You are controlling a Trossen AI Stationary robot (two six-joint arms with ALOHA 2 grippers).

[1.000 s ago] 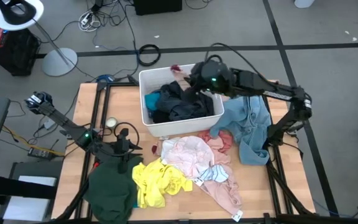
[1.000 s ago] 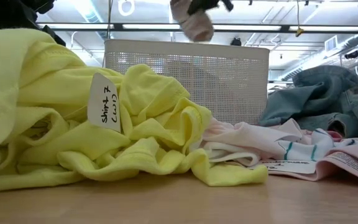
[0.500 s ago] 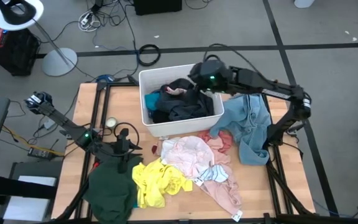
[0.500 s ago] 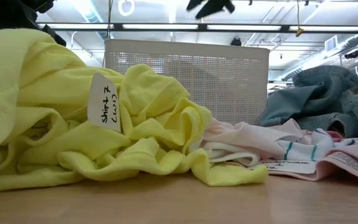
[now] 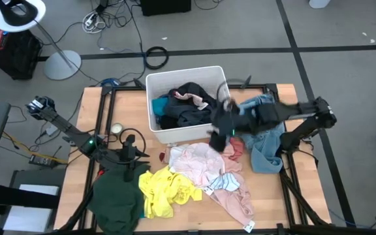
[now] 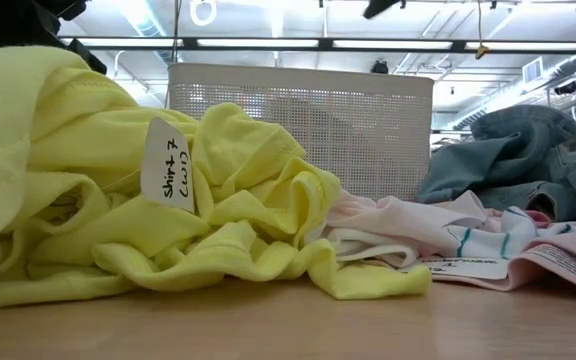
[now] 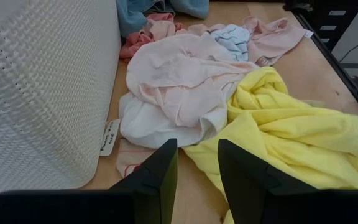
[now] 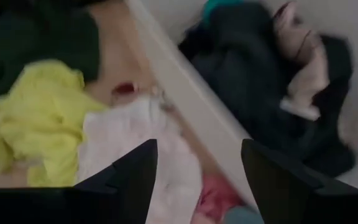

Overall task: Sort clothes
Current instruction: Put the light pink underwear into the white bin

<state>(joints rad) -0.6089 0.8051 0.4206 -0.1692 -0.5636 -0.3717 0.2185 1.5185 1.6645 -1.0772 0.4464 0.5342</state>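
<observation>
Fabric lies heaped along the near edge of the table: a dark green garment [image 5: 117, 196] at the left corner, a yellow shirt [image 5: 165, 189] bunched beside it with a paper tag, then a pink and white pile [image 5: 204, 166] running toward the middle. All of it looks light, limp and crumpled, so it should sag and trail when lifted; a raised fold or a thick bunch near a garment's middle seems the surest place to pinch, since a thin edge may slip free or drag a neighbour along. The left gripper [image 7: 196, 168] waits low over the table by the yellow shirt, fingers partly apart, holding nothing. Farther back, the right gripper [image 8: 194, 165] hangs above the front wall of the white bin [image 5: 154, 108], fingers spread wide and empty, with the pink pile below it. Denim jeans [image 5: 266, 140] sprawl to the right. Inside the bin lie dark garments [image 5: 191, 111] with a small pink piece [image 5: 189, 96] on top.
</observation>
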